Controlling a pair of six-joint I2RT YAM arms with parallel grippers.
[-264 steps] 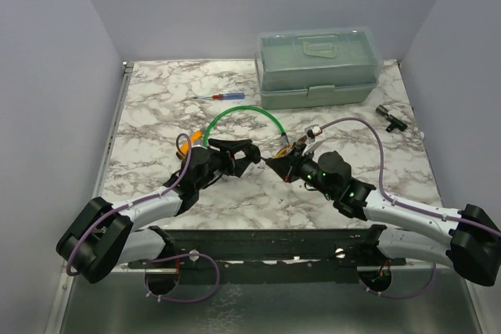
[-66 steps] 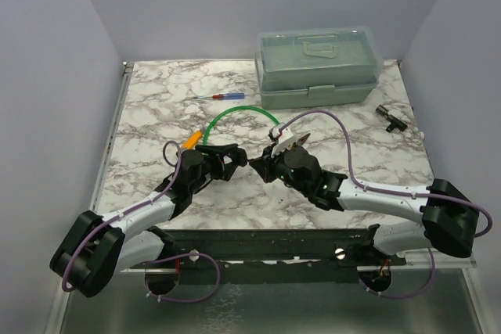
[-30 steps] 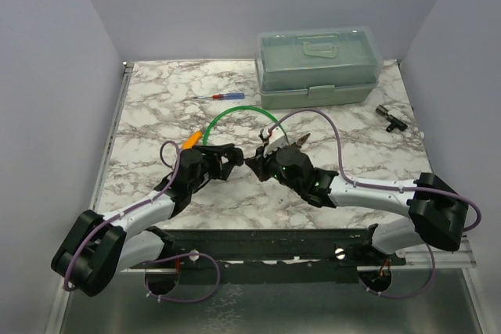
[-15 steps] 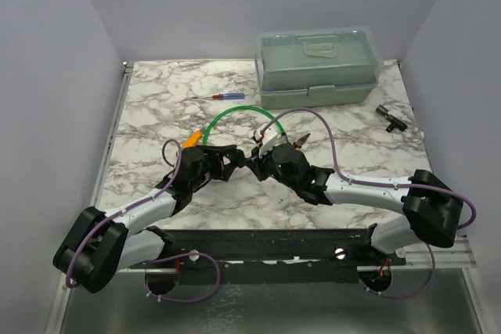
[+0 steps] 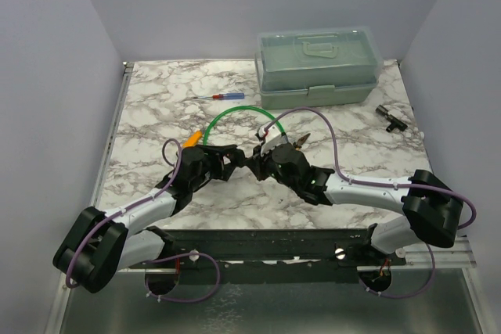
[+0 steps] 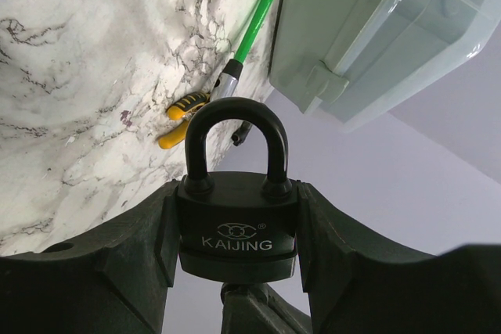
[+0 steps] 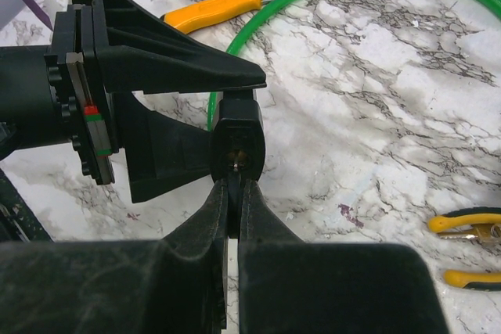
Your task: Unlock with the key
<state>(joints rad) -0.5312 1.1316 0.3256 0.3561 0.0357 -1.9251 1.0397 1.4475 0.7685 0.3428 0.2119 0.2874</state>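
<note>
My left gripper (image 6: 236, 202) is shut on a black padlock (image 6: 236, 228) marked KAIJING, gripping its body on both sides, with the shackle closed and pointing away from the wrist. In the right wrist view the padlock's underside (image 7: 237, 134) faces me with its brass keyhole showing. My right gripper (image 7: 233, 187) is shut on the key (image 7: 234, 201), a thin dark sliver between the fingers whose tip touches the keyhole. How deep it sits I cannot tell. In the top view the left gripper (image 5: 232, 158) and right gripper (image 5: 254, 163) meet tip to tip above the marble table (image 5: 156, 115).
A pale green lidded box (image 5: 318, 66) stands at the back right. A green cable loop (image 5: 235, 113), an orange-handled tool (image 5: 190, 140), yellow-handled pliers (image 7: 470, 224) and a red-and-blue screwdriver (image 5: 223, 97) lie near the grippers. A small black part (image 5: 389, 117) lies at the far right.
The right arm has swung left and closed the gap to the left gripper, bringing the key up to the padlock's underside. The left gripper has moved the padlock a little down and to the left.
</note>
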